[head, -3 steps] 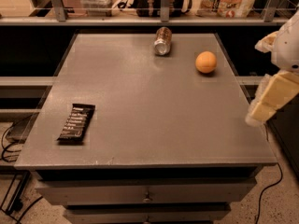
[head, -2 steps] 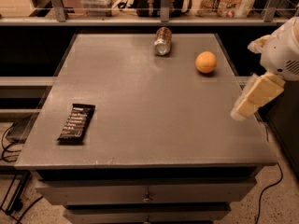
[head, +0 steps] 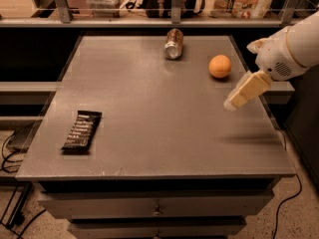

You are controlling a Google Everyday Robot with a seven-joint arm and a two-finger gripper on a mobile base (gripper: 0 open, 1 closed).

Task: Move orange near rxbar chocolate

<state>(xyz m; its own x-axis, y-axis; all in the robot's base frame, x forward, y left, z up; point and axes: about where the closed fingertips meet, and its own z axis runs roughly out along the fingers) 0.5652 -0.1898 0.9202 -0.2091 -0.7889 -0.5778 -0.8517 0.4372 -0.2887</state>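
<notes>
We are hovering the gripper (head: 236, 100) near the orange (head: 220, 66), not touching; the gripper is open and empty. Rxbar chocolate (head: 81, 130) is lying well apart.

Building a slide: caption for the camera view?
The gripper hovers above the table at its right, near the orange; the rxbar chocolate lies far left.

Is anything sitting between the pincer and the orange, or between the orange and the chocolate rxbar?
Nothing visible. The pincer hovers close beside the orange, with nothing in the gap. The path across the table to the rxbar chocolate is open too; the can lies behind that line.
</notes>
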